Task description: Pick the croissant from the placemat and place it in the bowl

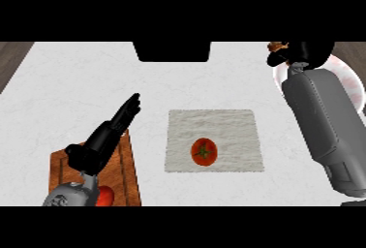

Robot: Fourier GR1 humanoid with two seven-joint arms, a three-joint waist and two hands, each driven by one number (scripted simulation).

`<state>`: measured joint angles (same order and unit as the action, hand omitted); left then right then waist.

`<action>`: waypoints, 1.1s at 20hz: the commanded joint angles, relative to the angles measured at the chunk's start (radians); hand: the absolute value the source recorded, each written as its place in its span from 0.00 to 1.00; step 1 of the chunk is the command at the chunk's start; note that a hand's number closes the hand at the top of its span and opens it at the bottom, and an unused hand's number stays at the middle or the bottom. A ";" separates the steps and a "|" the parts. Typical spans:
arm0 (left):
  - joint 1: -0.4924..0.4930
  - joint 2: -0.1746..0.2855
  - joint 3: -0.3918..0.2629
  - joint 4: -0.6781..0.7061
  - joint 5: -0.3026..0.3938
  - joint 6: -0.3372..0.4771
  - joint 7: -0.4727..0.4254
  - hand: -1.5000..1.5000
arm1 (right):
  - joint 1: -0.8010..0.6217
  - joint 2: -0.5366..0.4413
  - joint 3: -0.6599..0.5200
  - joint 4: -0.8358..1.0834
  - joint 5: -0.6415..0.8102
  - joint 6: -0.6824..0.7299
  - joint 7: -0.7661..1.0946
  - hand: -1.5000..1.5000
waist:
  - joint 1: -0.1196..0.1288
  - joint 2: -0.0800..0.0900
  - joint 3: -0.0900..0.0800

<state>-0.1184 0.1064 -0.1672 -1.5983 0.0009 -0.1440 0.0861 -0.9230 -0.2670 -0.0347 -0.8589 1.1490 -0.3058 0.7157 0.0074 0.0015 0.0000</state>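
Upper right of the frame: the right hand curls round a brown croissant above a pale, pink-tinged round bowl. At centre, a red tomato lies on the grey-white cloth placemat. Lower left, the left hand stretches straight-fingered over a brown wooden cutting board.

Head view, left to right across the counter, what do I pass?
Cutting board → placemat with tomato → bowl. Left out: the left hand, overlapping the board, and the right hand with the croissant, overlapping the bowl.
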 commanded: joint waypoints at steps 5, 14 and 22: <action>0.014 -0.013 -0.011 0.002 -0.015 -0.010 -0.029 0.50 | 0.022 -0.144 -0.057 0.189 0.069 -0.181 -0.102 1.00 | 0.009 0.004 0.000; -0.022 -0.008 0.009 -0.011 0.008 -0.025 0.021 0.50 | -0.005 -0.212 -0.248 0.428 -0.183 0.063 -0.279 1.00 | 0.024 0.012 0.003; -0.014 -0.007 0.007 0.010 -0.012 -0.035 -0.027 0.50 | -0.027 -0.219 -0.337 0.500 -0.277 -0.073 -0.535 0.00 | 0.031 0.012 0.002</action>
<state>-0.1412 0.0863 -0.1628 -1.5679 -0.0150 -0.1623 0.0583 -0.9371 -0.4891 -0.3317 -0.3862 0.9113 -0.3123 0.2618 0.0337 0.0148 0.0024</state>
